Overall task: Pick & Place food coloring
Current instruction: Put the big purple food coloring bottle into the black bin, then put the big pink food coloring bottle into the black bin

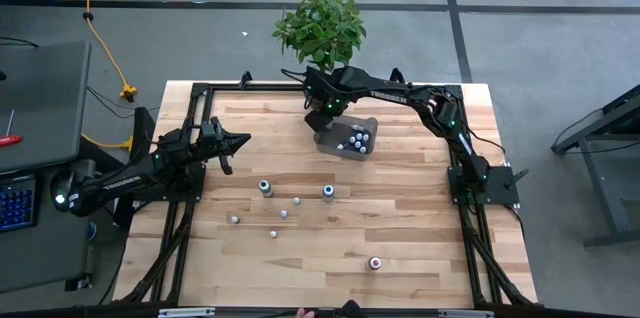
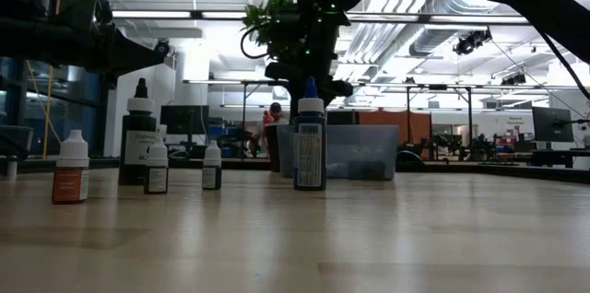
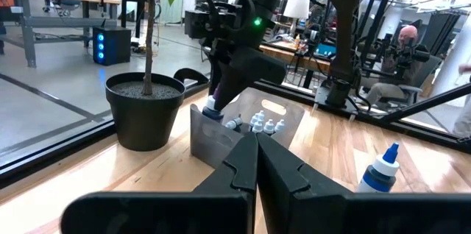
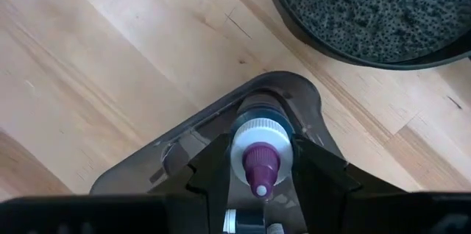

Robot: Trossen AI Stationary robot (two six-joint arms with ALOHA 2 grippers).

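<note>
We see a purple-capped food coloring bottle (image 4: 258, 162) pinched upright btwn the right gripper (image 4: 257, 171) fingers, over the clear plastic bin (image 1: 348, 138) near the potted plant (image 1: 322, 26). Other bottles (image 1: 283, 213) stand mid-table. Left gripper (image 1: 238, 142) pressed together, hovering at table's left.

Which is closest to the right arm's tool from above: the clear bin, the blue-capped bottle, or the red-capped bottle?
From the right tool:
1. Clear rectangular plastic bin, directly beneath it.
2. Small blue-capped bottle, mid-table.
3. Small red-capped bottle, alone near the front edge.
</note>
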